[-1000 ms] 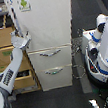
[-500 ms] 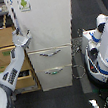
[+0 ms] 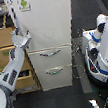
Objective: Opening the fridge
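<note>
Gripper (image 3: 21,35) at fridge (image 3: 50,25) handle (image 3: 14,16) base; jaw state we cannot tell; positioned, we judge, for pulling door open.

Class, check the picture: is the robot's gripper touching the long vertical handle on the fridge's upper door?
Cannot tell. In the exterior view the gripper overlaps the lower end of the handle on the fridge, but the blur hides any contact or gap.

Fridge (image 3: 50,25) central, wooden cabinet (image 3: 2,49) on the exterior view's left, second robot (image 3: 106,51) right.
</note>
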Robot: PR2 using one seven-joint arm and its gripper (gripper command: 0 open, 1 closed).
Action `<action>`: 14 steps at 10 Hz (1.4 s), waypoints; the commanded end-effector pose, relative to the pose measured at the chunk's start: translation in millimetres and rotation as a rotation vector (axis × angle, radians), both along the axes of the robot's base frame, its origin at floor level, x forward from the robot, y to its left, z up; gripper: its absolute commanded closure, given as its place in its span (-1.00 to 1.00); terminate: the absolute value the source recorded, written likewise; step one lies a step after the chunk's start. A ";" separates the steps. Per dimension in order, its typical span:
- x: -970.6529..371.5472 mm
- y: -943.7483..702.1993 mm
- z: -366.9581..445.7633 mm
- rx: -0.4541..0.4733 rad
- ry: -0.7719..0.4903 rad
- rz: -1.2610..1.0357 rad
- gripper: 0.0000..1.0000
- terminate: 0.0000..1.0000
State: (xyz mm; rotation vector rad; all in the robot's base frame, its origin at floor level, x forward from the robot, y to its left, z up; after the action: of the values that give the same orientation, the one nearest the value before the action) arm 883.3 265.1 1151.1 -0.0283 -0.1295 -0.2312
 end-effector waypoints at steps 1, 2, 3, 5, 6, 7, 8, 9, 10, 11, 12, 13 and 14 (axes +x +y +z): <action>55.7 12.2 -72.0 -0.002 0.077 -0.083 -1.00 -1.00; 62.7 19.5 -77.8 -0.015 0.090 -0.075 -1.00 -1.00; 68.2 26.6 -85.8 -0.017 0.100 -0.060 -1.00 -1.00; 79.3 38.0 -101.2 -0.023 0.119 -0.036 -1.00 -1.00; 83.3 38.0 -105.1 -0.029 0.124 -0.028 -1.00 -1.00; 84.4 34.4 -109.8 -0.033 0.134 -0.037 -1.00 -1.00; 89.5 35.8 -112.7 -0.080 0.139 -0.029 -1.00 -1.00; 90.0 36.4 -114.1 -0.066 0.135 -0.029 1.00 -1.00; 90.4 35.4 -116.4 -0.070 0.139 -0.035 1.00 -1.00; 87.2 30.8 -121.3 -0.062 0.144 -0.050 1.00 -1.00; 86.9 29.5 -121.3 -0.061 0.141 -0.051 1.00 -1.00; 86.4 31.2 -121.0 -0.056 0.141 -0.049 1.00 -1.00; 84.5 32.3 -120.7 -0.042 0.141 -0.054 1.00 -1.00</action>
State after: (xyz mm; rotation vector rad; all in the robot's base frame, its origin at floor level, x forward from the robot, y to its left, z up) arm 924.9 286.8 1072.1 -0.0910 -0.0356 -0.2611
